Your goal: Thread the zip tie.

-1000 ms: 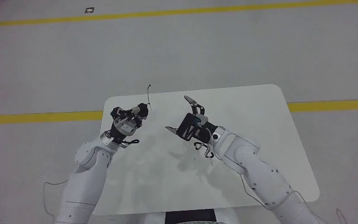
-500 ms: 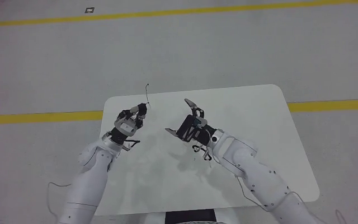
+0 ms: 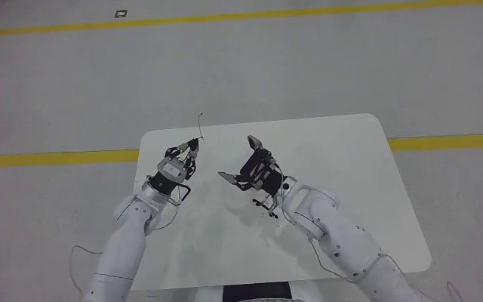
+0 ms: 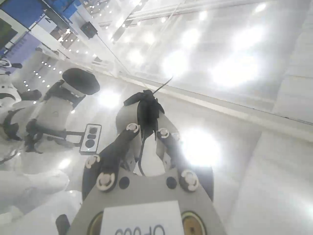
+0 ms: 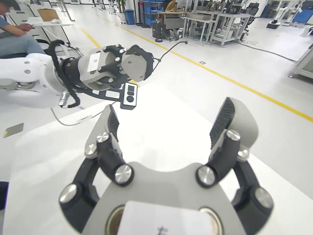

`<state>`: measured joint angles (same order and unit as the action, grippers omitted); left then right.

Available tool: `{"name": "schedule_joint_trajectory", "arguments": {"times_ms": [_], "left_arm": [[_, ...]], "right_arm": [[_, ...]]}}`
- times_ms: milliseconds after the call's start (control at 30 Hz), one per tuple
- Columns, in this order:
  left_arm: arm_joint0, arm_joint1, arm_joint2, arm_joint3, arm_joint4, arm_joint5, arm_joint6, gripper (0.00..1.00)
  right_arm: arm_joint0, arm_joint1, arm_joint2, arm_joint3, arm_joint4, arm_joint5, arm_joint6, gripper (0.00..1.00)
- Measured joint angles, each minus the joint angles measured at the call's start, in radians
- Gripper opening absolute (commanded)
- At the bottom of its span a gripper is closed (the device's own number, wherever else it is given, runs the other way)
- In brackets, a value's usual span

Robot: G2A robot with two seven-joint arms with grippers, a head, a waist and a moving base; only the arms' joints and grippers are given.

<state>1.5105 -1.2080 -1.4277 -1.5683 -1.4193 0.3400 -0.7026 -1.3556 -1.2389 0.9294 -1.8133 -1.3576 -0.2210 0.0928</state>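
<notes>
left gripper (image 3: 192,146) tight on zip tie (image 5: 171,48), right gripper (image 5: 168,121) agape

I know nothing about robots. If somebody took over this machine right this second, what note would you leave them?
Left gripper: jaws shut on the zip tie, held above the table. The tie's thin tail sticks out past the jaws.
Right gripper: jaws open and empty, facing the left one, apart from the tie.
Done: the tie is picked up.
Left: no closed loop shows. The right gripper probably needs to grip the tail and thread it.
</notes>
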Motion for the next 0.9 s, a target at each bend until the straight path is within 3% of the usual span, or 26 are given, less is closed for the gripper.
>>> {"name": "schedule_joint_trajectory", "arguments": {"times_ms": [133, 233, 300, 500, 833, 867, 900], "left_arm": [[0.007, -0.001, 0.017, -0.009, -0.009, 0.000, 0.014, 0.00], [0.023, -0.004, 0.061, -0.024, -0.135, 0.000, 0.042, 0.00], [0.033, -0.008, 0.075, -0.030, -0.173, 0.000, 0.048, 0.00], [0.057, -0.042, 0.080, -0.036, -0.150, 0.000, 0.044, 0.00], [0.057, -0.043, 0.080, -0.037, -0.151, 0.000, 0.046, 0.00], [0.057, -0.043, 0.080, -0.037, -0.151, 0.000, 0.046, 0.00], [0.057, -0.043, 0.080, -0.037, -0.151, 0.000, 0.046, 0.00]], "right_arm": [[-0.002, 0.000, 0.000, 0.000, -0.002, 0.005, -0.004, 1.00], [-0.004, -0.004, -0.007, 0.006, -0.013, 0.029, -0.030, 1.00], [0.002, -0.008, -0.015, 0.012, -0.037, 0.044, -0.050, 1.00], [0.017, -0.019, -0.029, 0.036, -0.065, 0.104, -0.093, 1.00], [0.012, -0.022, -0.033, 0.038, -0.075, 0.097, -0.115, 1.00], [0.013, -0.023, -0.036, 0.039, -0.079, 0.095, -0.120, 0.98], [0.015, -0.024, -0.038, 0.041, -0.081, 0.095, -0.124, 0.50]]}}
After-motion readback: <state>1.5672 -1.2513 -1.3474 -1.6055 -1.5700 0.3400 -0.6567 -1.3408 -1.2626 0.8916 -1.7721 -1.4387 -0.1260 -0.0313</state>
